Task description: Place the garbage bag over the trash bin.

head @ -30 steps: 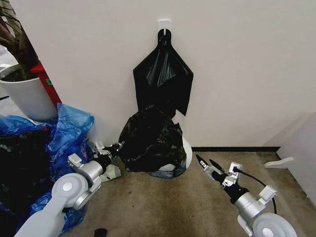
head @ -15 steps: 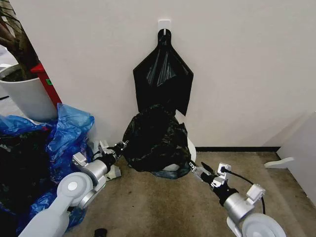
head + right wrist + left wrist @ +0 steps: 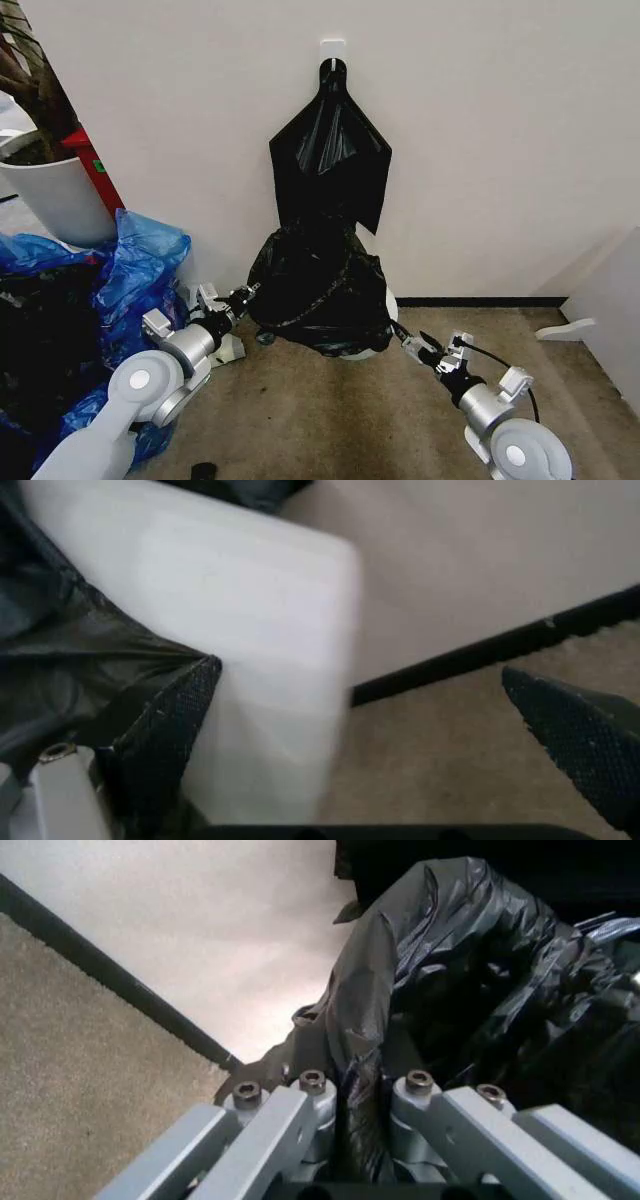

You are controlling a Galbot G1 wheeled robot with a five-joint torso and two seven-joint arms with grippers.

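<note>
Head view: bag point(image 3: 318, 290) draped over bin point(image 3: 384, 305) against the wall, mid pull-down. Left gripper point(image 3: 243, 297) at bag's left edge, jaws clamped on a fold of film. Right gripper point(image 3: 404, 342) at bin's right side, jaws wide, one finger touching bag. Next, probably: tug hem lower.

The garbage bag point(image 3: 318, 290) lies over the trash bin point(image 3: 385, 305), between both tools, against the wall point(image 3: 500, 130).
</note>
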